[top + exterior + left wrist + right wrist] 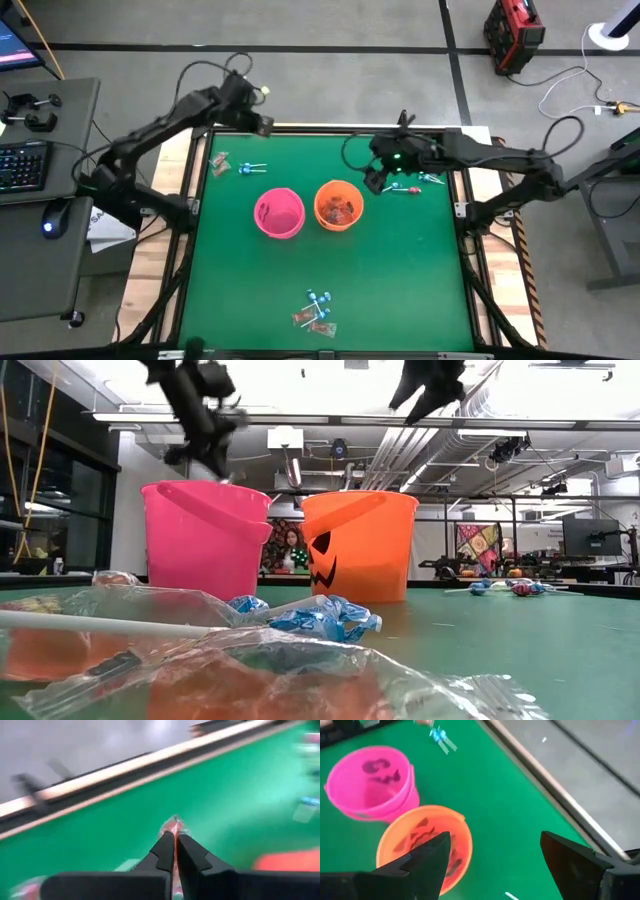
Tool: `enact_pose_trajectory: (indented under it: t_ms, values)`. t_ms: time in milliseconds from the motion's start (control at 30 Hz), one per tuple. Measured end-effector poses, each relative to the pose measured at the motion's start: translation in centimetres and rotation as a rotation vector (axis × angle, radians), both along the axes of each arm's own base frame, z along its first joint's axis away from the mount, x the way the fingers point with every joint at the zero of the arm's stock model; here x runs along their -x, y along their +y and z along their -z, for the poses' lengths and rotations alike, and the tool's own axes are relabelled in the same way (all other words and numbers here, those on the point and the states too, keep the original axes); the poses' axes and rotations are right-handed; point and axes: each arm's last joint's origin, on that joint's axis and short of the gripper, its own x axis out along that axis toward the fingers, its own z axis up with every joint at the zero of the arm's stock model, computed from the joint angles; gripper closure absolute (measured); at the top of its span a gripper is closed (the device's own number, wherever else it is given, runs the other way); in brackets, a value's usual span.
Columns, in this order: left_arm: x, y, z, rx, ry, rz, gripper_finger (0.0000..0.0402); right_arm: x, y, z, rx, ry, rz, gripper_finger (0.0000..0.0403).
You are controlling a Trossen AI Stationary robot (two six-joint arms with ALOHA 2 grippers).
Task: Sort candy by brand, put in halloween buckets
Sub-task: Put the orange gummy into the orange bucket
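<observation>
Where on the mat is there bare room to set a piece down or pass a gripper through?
Free: the wide green stretch between the pink bucket and orange bucket and the candy pile at the near edge, plus both near corners. Crowded: the far-left corner with scattered candy under the left gripper, and the lollipops beside the right gripper.

foreground wrappers (250,680) blurred, held candy (173,827) mostly hidden
</observation>
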Motion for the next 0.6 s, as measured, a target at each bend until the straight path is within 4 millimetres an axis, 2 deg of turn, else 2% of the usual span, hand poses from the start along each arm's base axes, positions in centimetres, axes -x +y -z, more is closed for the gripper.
enact_pose_trajectory:
  t_ms: [167,367,500,600]
  values:
    - [-4.8,-6.7,-1.4,-0.010,-0.154,0.155,0.0401,1.9,0.0,-1.6,0.050,-0.059,0.047,0.0100]
    - [-10.8,-14.1,-0.2,-0.017,-0.275,0.321,0.0401,3.1,0.1,-2.5,0.044,-0.109,0.065,0.0100]
    - [-13.7,-16.7,1.2,-0.023,-0.340,0.396,0.0401,3.2,0.2,-2.6,0.040,-0.110,0.065,0.0100]
    - [-15.4,-17.1,3.4,-0.005,-0.301,0.411,0.0387,3.1,0.2,-2.5,0.014,-0.118,0.065,0.0100]
